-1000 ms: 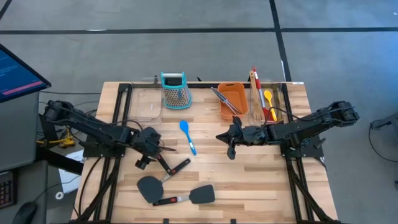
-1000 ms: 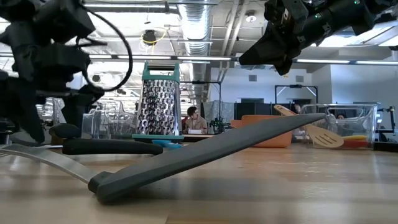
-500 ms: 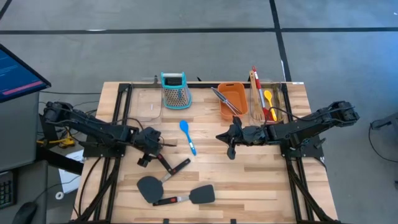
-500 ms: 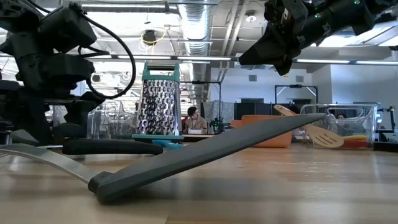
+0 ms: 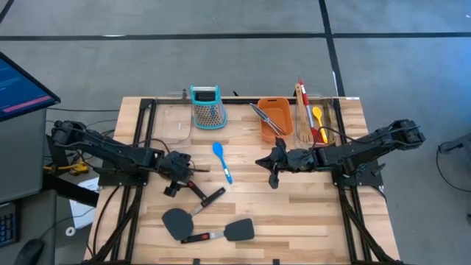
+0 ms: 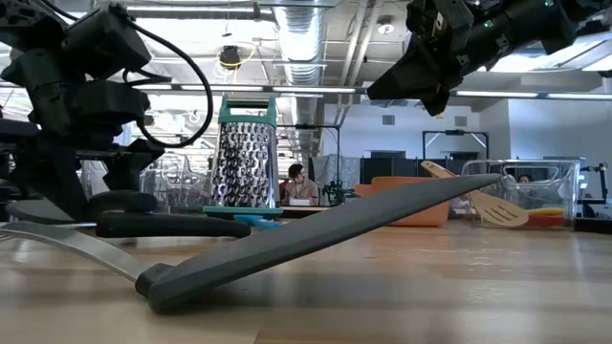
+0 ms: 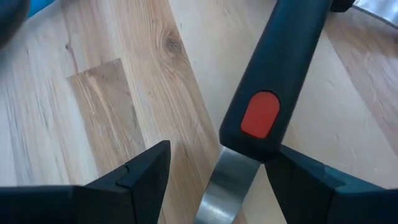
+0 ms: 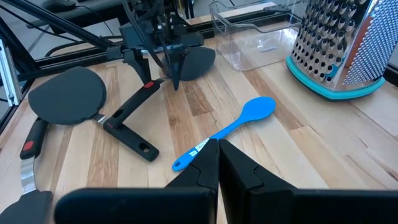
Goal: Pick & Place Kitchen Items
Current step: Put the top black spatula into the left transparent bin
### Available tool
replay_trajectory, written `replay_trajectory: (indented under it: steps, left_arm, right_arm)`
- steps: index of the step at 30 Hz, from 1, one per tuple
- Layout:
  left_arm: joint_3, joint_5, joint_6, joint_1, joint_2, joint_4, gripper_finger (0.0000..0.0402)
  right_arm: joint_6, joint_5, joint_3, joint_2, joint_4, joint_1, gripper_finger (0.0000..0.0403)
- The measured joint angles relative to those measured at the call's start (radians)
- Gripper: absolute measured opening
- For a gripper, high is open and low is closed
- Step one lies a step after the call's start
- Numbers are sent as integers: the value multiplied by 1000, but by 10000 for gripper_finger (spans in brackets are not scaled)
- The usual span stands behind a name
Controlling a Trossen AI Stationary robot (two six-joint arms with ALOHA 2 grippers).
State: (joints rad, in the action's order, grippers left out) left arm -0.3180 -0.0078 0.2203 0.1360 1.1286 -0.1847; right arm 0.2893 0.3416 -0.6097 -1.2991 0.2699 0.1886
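Note:
Three black spatulas lie flat on the near left of the table. One spatula lies beneath my left gripper, which is open and slants down. Its fingers stand on either side of the spot where the metal neck meets the red-dotted handle; I cannot tell whether either touches. A second spatula and a third lie nearer the front. The blue spoon lies at mid table. My right gripper hangs shut and empty above the table's middle, right of the spoon.
At the far edge stand the teal-topped grater, an orange tub with silver tongs in it, and a clear bin holding the wooden turner and the red and yellow spoons. A clear empty container sits left of the grater.
My left gripper has swung a little toward the table's far edge, sunk slightly and tipped over the spatula's neck, staying open. The spatulas and the spoon lie where they were.

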Motion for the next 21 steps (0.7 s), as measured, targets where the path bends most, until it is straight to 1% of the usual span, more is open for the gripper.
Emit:
replay_trajectory:
  steps: [7, 10, 13, 21]
  left_arm:
    - [0, 0, 0, 0, 0, 9, 241]
    - [0, 1, 0, 0, 0, 11, 233]
    - [0, 5, 0, 0, 0, 15, 210]
    - [0, 4, -1, 0, 0, 21, 133]
  right_arm:
    - [0, 0, 0, 0, 0, 0, 0]
    - [0, 0, 0, 0, 0, 0, 0]
    - [0, 0, 0, 0, 0, 0, 0]
    - [0, 0, 0, 0, 0, 0, 0]
